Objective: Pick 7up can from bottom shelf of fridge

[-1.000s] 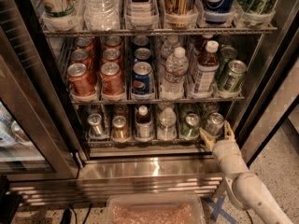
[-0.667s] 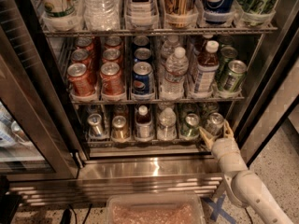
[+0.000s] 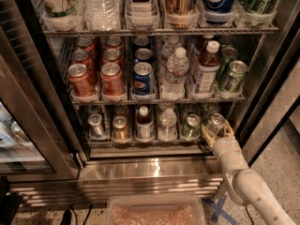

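Jaws apart around rightmost can [image 3: 216, 122], bottom shelf [image 3: 140, 144], label unreadable

The fridge [image 3: 150, 168] is seen open, with a dark frame, wire racks packed with drinks and a shiny steel base beneath. The bottom shelf [image 3: 140, 144] is the lowest rack, cut into narrow front-to-back lanes under little headroom. The 7up can [image 3: 215, 121] is spotted upright at the front of the rightmost lane, silver lid up, its body largely covered. The gripper [image 3: 217, 131] is placed right at the can, low at the shelf's right end
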{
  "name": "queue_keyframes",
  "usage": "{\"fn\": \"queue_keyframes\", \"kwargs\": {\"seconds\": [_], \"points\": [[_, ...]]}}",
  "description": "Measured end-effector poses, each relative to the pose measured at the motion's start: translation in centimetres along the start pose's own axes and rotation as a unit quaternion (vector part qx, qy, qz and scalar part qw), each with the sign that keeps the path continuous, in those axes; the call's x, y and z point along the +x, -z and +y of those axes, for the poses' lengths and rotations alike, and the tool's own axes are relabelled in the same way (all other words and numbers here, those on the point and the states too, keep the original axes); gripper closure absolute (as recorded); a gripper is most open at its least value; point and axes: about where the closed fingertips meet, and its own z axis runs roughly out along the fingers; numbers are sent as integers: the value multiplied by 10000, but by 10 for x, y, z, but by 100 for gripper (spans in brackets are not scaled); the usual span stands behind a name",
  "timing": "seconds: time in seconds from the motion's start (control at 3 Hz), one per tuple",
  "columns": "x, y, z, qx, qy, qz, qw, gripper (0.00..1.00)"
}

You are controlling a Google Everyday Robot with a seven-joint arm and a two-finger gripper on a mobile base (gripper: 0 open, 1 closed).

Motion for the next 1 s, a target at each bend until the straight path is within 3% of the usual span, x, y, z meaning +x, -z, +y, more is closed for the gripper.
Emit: {"fn": "queue_keyframes", "kwargs": {"seconds": [0.67, 1.0], "points": [[-1, -2, 0, -38, -72, -25, 10000, 97], [-1, -2, 0, -40, -74, -25, 10000, 100]]}}
